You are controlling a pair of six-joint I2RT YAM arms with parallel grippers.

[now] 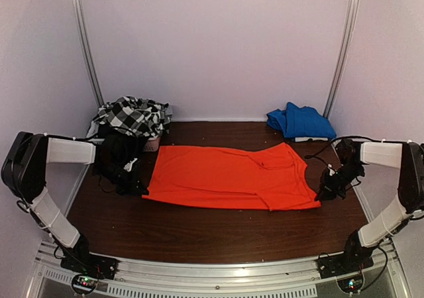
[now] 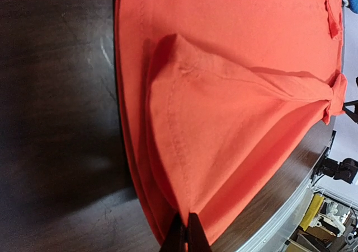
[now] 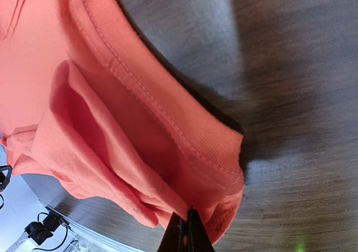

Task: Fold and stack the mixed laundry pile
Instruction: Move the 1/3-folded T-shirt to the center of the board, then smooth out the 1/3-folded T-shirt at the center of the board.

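The orange-red shirt (image 1: 228, 177) lies spread flat across the middle of the table. My left gripper (image 1: 137, 187) is at the shirt's near left corner. In the left wrist view it (image 2: 187, 232) is shut on a lifted hem fold of the shirt (image 2: 224, 123). My right gripper (image 1: 324, 193) is at the near right corner. In the right wrist view it (image 3: 187, 229) is shut on bunched cloth beside the ribbed edge of the shirt (image 3: 140, 129). The black-and-white checked garment (image 1: 132, 116) is heaped at the back left, and the black garment (image 1: 118, 155) hangs down in front of it.
A small white basket (image 1: 154, 144) peeks out under the checked garment. A blue cloth (image 1: 301, 121) lies folded at the back right, by the wall. Bare dark wood (image 1: 218, 235) runs between the shirt and the arm bases.
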